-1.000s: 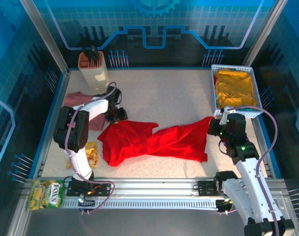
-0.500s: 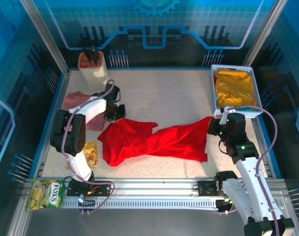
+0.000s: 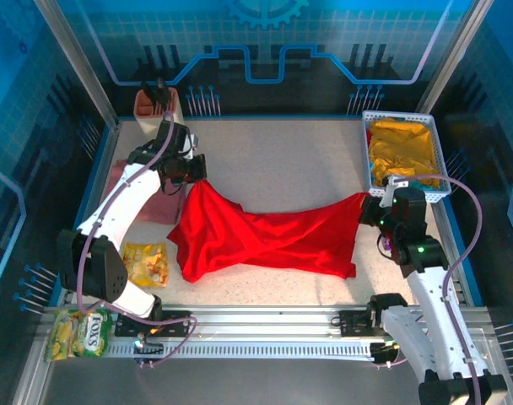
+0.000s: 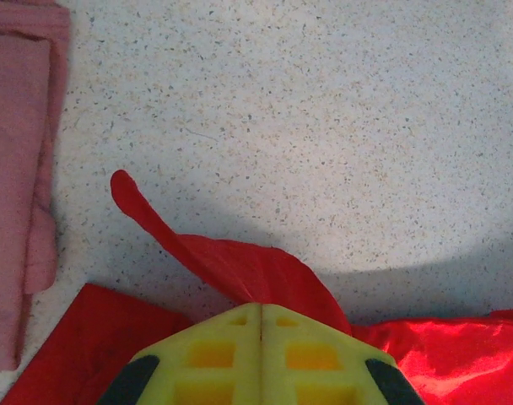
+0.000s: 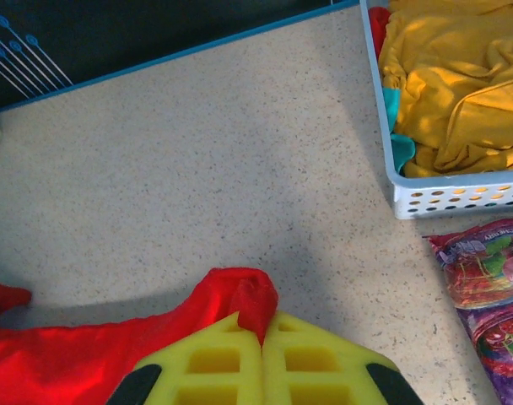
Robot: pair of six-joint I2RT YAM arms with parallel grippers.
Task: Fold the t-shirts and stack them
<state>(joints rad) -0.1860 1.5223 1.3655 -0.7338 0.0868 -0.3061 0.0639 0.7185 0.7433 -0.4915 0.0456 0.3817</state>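
- The bright red t-shirt (image 3: 265, 236) of soft cloth lies in the middle of the speckled beige tabletop (image 3: 282, 160), its long axis running left to right between the two grippers.
- Its left end rises to a peak at the left gripper (image 3: 191, 173). Its right end comes to a narrow corner at the right gripper (image 3: 370, 211). The bulk sags toward the near edge in loose, twisted folds.
- In the left wrist view, the left gripper (image 4: 261, 305) has its yellow fingers pressed together on a fold of the bright red t-shirt, and a thin red flap curls out ahead of them.
- In the right wrist view, the right gripper (image 5: 263, 325) is likewise clamped on a bunched red corner.
- The left arm stretches from its base diagonally toward the far left, passing over the dusty-pink shirt (image 3: 165, 207).
- That shirt lies flat and folded near the table's left edge, just beside the red cloth (image 4: 16, 169).
- The right arm is bent, its wrist turned toward the far left, near the near-left corner of the white perforated plastic basket (image 3: 370, 118).
- The basket holds crumpled yellow cloth (image 5: 450, 76).
- A purple snack packet (image 5: 484, 287) lies just near the basket.
- A yellow snack packet (image 3: 145, 261) lies close to the red shirt's near-left edge.
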